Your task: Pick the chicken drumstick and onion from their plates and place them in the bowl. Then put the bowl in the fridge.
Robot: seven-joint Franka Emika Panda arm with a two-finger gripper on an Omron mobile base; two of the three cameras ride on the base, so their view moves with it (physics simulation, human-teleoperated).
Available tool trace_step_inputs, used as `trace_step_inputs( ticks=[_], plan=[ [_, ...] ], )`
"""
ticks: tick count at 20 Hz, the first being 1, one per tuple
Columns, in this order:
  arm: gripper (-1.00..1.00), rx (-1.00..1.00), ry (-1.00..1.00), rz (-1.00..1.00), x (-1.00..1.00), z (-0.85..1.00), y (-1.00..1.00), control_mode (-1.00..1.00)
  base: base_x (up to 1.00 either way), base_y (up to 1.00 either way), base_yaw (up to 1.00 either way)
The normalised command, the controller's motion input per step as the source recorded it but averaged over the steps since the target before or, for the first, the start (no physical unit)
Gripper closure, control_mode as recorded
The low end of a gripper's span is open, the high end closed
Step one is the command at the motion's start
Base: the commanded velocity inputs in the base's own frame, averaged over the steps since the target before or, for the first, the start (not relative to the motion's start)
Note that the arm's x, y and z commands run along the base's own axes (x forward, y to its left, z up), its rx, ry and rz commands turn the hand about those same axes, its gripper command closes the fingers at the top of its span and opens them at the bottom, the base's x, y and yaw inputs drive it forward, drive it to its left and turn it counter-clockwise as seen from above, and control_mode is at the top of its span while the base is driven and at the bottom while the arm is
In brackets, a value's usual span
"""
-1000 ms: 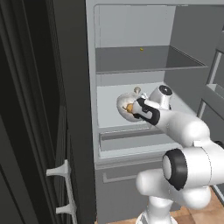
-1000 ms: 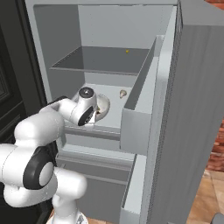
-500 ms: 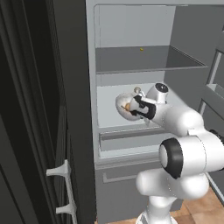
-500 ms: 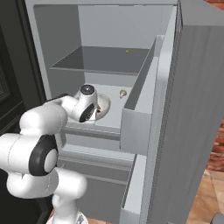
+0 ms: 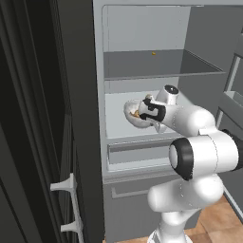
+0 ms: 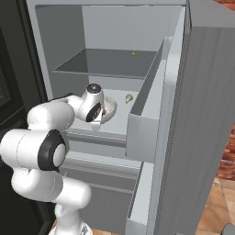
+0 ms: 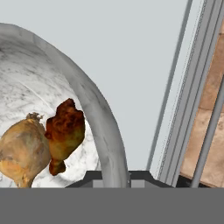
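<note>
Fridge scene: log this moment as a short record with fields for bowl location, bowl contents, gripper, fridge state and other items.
bowl location: the bowl is over the fridge's middle shelf; whether it rests on it cannot be told
bowl contents: the onion and the chicken drumstick, touching each other
gripper: the gripper is shut on the bowl's rim
fridge state: the fridge stands open, its upper shelf bare but for a small yellow speck
other items: a small tan object lies on the middle shelf beside the bowl
</note>
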Motion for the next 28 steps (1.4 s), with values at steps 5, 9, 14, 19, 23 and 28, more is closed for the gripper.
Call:
trace_step_inputs(
  ticks=[5, 9, 14, 19, 23, 28],
  plan=[
    [1.00, 0.00, 0.00, -0.01, 0.09, -0.30, 0.03, -1.00, 0.00, 0.00, 0.00],
    [1.00, 0.00, 0.00, -0.03, 0.19, -0.26, 0.01, -1.00, 0.00, 0.00, 0.00],
    [1.00, 0.00, 0.00, -0.04, 0.21, -0.15, 0.01, -1.00, 0.00, 0.00, 0.00],
    [1.00, 0.00, 0.00, -0.04, 0.19, -0.15, 0.00, -1.00, 0.00, 0.00, 0.00],
    [1.00, 0.00, 0.00, -0.03, 0.11, -0.14, 0.00, -1.00, 0.00, 0.00, 0.00],
    [1.00, 0.00, 0.00, -0.03, 0.06, -0.16, 0.00, -1.00, 0.00, 0.00, 0.00]
  ],
)
